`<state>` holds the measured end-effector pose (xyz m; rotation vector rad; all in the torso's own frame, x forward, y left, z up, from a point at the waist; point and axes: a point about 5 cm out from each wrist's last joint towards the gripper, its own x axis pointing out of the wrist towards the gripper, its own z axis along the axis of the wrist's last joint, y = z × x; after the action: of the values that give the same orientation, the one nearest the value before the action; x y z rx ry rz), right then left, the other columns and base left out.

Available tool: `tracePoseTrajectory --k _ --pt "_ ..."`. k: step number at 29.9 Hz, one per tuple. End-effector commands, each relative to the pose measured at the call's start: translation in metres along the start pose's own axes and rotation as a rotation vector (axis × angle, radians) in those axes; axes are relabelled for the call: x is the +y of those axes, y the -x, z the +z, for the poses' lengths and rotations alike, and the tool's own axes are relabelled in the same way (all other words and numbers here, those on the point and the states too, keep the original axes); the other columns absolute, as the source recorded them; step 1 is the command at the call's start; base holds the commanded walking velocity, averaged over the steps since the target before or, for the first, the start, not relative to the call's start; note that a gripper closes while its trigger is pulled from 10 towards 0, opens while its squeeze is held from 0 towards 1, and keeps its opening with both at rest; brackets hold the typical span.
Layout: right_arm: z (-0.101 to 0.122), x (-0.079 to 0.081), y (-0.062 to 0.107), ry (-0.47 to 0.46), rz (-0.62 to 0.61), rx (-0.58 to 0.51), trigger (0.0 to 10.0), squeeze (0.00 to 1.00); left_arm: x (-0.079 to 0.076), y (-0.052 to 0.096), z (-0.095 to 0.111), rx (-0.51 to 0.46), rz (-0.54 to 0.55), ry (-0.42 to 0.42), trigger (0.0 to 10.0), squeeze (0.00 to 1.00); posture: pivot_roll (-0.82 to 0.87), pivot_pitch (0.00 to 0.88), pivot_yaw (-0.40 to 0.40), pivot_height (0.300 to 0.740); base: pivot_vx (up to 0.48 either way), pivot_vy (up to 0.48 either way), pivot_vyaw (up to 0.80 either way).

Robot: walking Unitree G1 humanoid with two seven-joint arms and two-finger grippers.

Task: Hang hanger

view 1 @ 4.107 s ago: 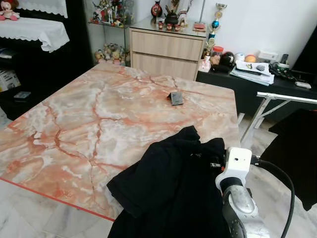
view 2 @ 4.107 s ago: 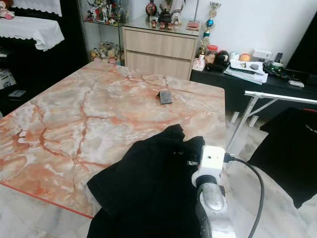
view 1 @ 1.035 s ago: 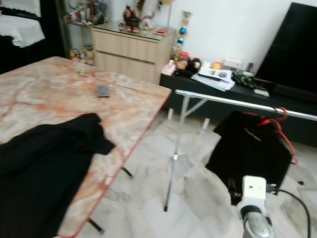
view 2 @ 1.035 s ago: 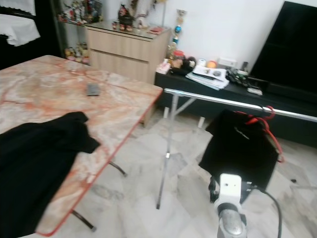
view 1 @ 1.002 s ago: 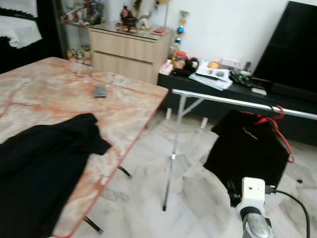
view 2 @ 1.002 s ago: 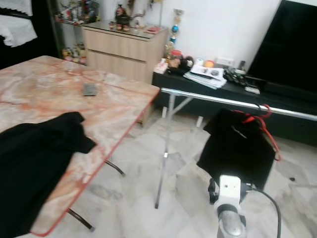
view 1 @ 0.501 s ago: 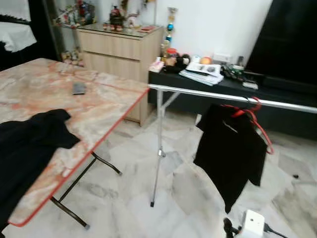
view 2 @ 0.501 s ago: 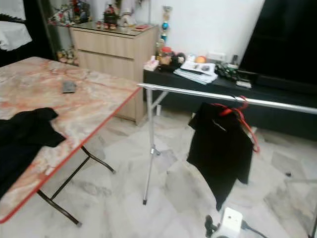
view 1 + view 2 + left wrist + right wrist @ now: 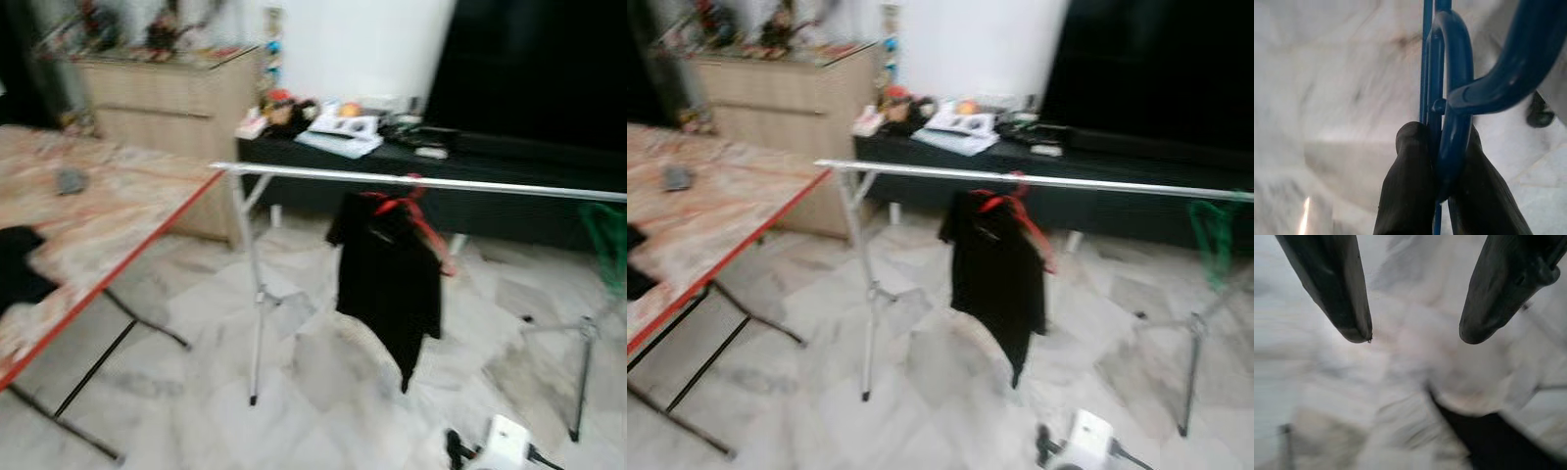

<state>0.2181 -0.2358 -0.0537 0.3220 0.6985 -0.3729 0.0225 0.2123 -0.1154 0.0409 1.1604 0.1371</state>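
In the left wrist view my left gripper (image 9: 1442, 147) is shut on a blue plastic hanger (image 9: 1452, 103), its two black fingers (image 9: 1410, 186) pinching the hanger's loop over blurred marble floor. In the right wrist view my right gripper (image 9: 1415, 335) is open with nothing between its fingers, pointing at the floor. Ahead stands a silver clothes rail (image 9: 411, 182) on thin legs. A black shirt (image 9: 389, 284) hangs from it on a red hanger (image 9: 402, 204). A green hanger (image 9: 1213, 233) hangs further right on the rail. My right wrist's white camera block (image 9: 500, 446) shows at the bottom edge.
The marble-top folding table (image 9: 108, 220) with a red edge is at the left, with a black garment (image 9: 15, 264) on it. A low black cabinet (image 9: 392, 162) with papers and a wooden sideboard (image 9: 167, 93) stand against the far wall. Marble floor (image 9: 323, 382) lies before the rail.
The view has swung right from the table to the clothes rail. The rail and the hanging black shirt now sit in the middle and the green hanger has come into view.
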Motion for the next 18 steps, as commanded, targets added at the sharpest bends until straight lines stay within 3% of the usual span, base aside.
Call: tracePoseTrajectory --k 1,11,13,15,16,18 --pt "0.001 0.007 -0.001 -0.007 0.016 0.006 10.0 0.0 0.003 0.002 -0.006 0.022 0.005 -0.015 10.0 0.0 0.11 0.0 -0.022 0.74 0.0 -0.311 0.0" --pt "0.008 -0.004 0.0 0.016 0.006 -0.053 10.0 0.0 0.004 0.003 -0.006 0.012 0.027 -0.02 10.0 0.0 0.1 0.0 -0.017 0.74 0.0 -0.031 0.0" --pt "0.014 -0.004 -0.001 0.0 0.003 -0.077 10.0 0.0 0.014 -0.018 0.063 -0.093 0.032 -0.033 10.0 0.0 0.09 0.0 -0.009 0.74 0.0 0.0 0.0" --pt "0.017 -0.002 -0.002 0.001 0.007 -0.091 10.0 0.0 0.021 -0.025 0.109 -0.157 0.034 -0.046 10.0 0.0 0.09 0.0 -0.005 0.74 0.0 0.0 0.0" --pt "0.023 0.004 -0.003 0.008 0.023 -0.114 10.0 0.0 0.025 -0.026 0.121 -0.175 0.043 -0.065 10.0 0.0 0.08 0.0 -0.003 0.74 0.0 0.0 0.0" --pt "0.026 0.007 -0.004 0.013 0.033 -0.13 10.0 0.0 0.027 -0.025 0.123 -0.183 0.051 -0.067 10.0 0.0 0.08 0.0 -0.003 0.74 0.0 0.0 0.0"
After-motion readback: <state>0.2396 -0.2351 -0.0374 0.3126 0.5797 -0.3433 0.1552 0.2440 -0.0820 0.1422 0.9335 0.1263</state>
